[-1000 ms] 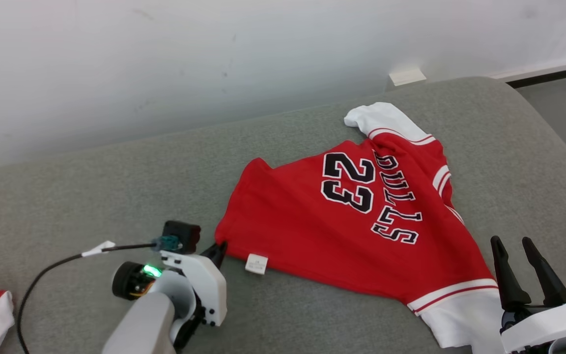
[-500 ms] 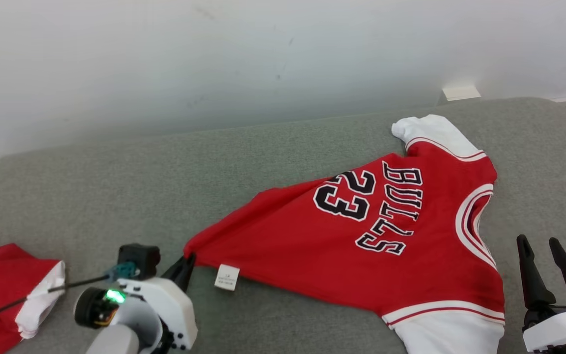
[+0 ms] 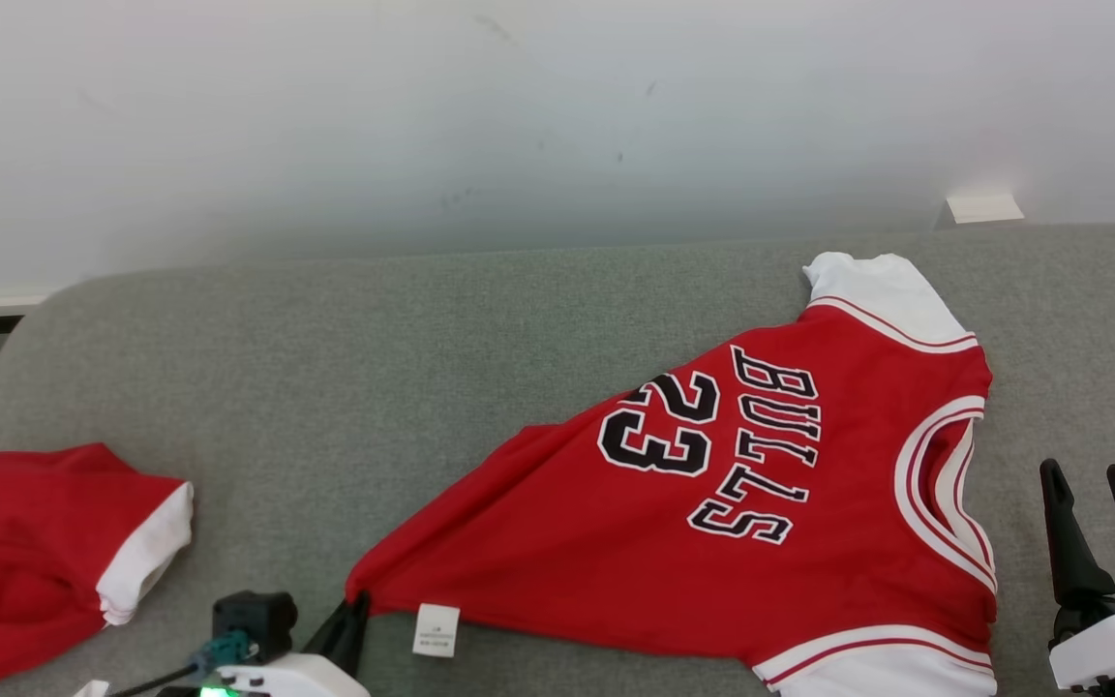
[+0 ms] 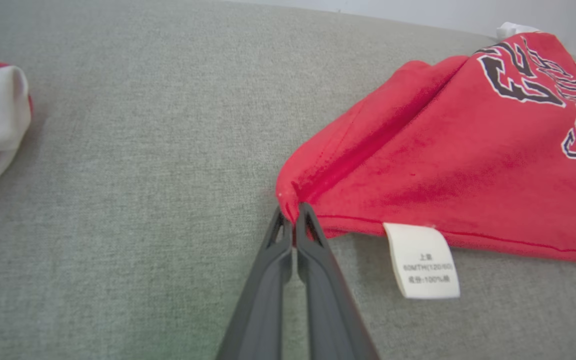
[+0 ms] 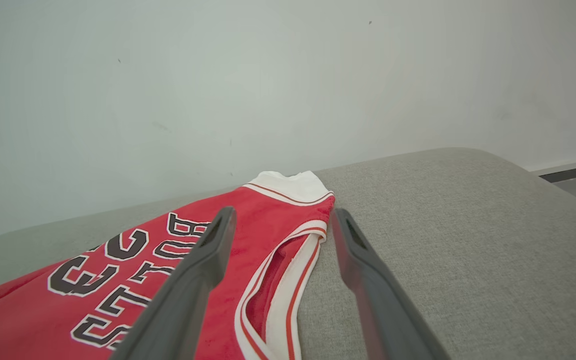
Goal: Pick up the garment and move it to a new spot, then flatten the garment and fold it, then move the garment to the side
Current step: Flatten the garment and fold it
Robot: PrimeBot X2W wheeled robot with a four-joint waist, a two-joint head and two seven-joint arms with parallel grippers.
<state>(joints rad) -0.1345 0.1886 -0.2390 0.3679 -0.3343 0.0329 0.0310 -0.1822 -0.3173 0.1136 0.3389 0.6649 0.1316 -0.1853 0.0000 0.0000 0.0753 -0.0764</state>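
Grey fabric surface (image 3: 422, 319), pale wall (image 3: 519, 116) behind.

Head view: the red jersey (image 3: 712, 542) lies spread to the right of our left hand (image 3: 356, 605), which pinches its hem corner. Our right hand (image 3: 1085, 469) hovers just right of the neckline (image 3: 914, 494), fingers parted and holding nothing. A second red garment (image 3: 45, 542) sits well to the left of the left hand. The near sleeve (image 3: 887, 673) is cut off at the frame edge.

Left wrist view: the fingers (image 4: 313, 260) are closed on a small bunch of cloth, with the care label (image 4: 422, 260) just right of the tips. We judge the risk to be that so thin a pinch slips under pull, or drags the cloth into a ridge.

Right wrist view: the neckline lies between the spread fingers. They do not touch it.
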